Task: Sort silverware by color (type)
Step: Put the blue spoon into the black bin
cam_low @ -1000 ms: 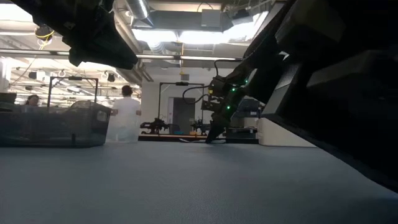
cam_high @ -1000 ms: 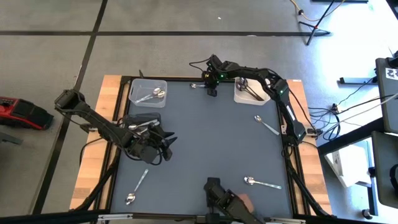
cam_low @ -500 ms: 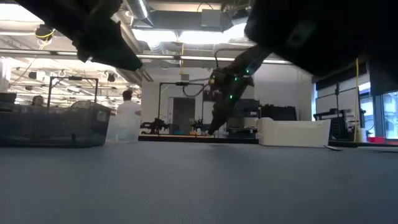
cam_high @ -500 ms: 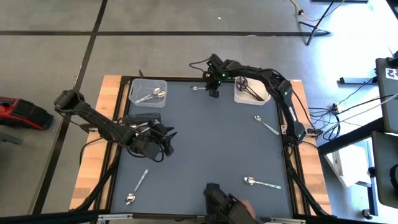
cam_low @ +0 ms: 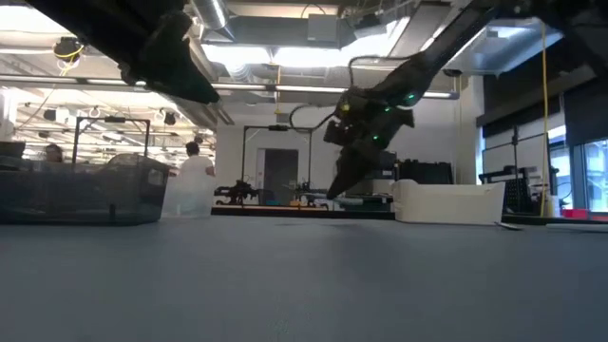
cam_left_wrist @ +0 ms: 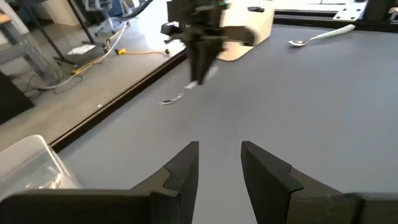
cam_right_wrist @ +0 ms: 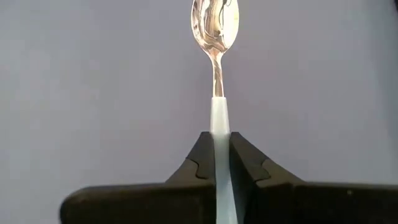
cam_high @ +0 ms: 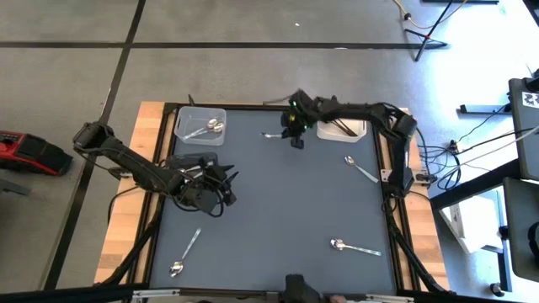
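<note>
the right gripper [cam_high: 296,139] is seen in the upper middle of the high view, clenched on a silver spoon [cam_right_wrist: 215,37] by its pale handle, the bowl pointing away from the fingers [cam_right_wrist: 200,158] over the bare grey table [cam_high: 278,202]. in the low view the same gripper [cam_low: 340,180] is raised just above the table surface, in front of a white bin [cam_low: 446,201]. in the high view that white bin [cam_high: 339,130] lies just right of the gripper with dark utensils inside.

the left gripper [cam_high: 226,187] is held at the left middle of the high view, its fingers [cam_left_wrist: 180,171] parted and nothing between them.

a clear bin [cam_high: 200,124] with silver pieces in it is placed at the upper left of the table, and a dark tray [cam_high: 187,160] sits below it, partly hidden by the left arm. loose spoons are left on the table: one at the right [cam_high: 360,169], one at the lower right [cam_high: 354,247], one at the lower left [cam_high: 186,252]. a person [cam_low: 197,180] is seen far off in the room in the low view.
</note>
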Tool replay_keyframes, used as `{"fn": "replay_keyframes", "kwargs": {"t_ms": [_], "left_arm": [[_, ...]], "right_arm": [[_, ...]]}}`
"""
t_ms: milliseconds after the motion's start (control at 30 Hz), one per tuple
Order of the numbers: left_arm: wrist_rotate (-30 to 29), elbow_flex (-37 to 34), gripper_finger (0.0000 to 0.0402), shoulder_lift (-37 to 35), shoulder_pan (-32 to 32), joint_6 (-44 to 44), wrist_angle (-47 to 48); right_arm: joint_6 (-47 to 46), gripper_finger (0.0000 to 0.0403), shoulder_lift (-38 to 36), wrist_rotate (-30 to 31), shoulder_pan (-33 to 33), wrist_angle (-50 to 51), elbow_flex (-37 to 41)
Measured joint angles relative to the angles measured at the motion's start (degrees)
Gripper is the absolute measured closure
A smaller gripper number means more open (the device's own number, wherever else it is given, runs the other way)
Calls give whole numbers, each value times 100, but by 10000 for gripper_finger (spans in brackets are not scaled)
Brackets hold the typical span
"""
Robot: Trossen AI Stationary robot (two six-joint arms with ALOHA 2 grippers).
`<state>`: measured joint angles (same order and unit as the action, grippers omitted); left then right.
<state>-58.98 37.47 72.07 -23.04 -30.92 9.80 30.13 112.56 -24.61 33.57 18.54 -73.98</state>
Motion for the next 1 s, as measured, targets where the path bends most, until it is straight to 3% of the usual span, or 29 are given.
{"fn": "replay_keyframes", "kwargs": {"t_ms": [200,333,467,600,767,867,933,1000], "left_arm": [[627,0,286,0,276,-28,-5],[636,0,286,-1,436,-6,-7],[729,0,286,0,608,2,-11],[1047,0,286,0,788,7,-7],[1379,0,286,-2,945,0,-20],[1474,0,286,0,967,0,-47],[1477,0,286,-1,967,-2,-59],[1482,0,286,0,965,-3,-59]], "right_arm": [[-274,397,-504,270,-618,-1380,1301],[-295,394,-477,104,-1101,-1642,1618],[-440,390,-466,324,-1591,-1823,1748],[-472,363,-466,1159,-1960,-1874,1676],[-1057,304,-466,3852,-2240,-1925,1538],[-881,279,-466,5002,-2281,-1767,1500],[-588,267,-464,5120,-2264,-1622,1502],[-370,262,-497,4545,-2178,-1463,1502]]}}
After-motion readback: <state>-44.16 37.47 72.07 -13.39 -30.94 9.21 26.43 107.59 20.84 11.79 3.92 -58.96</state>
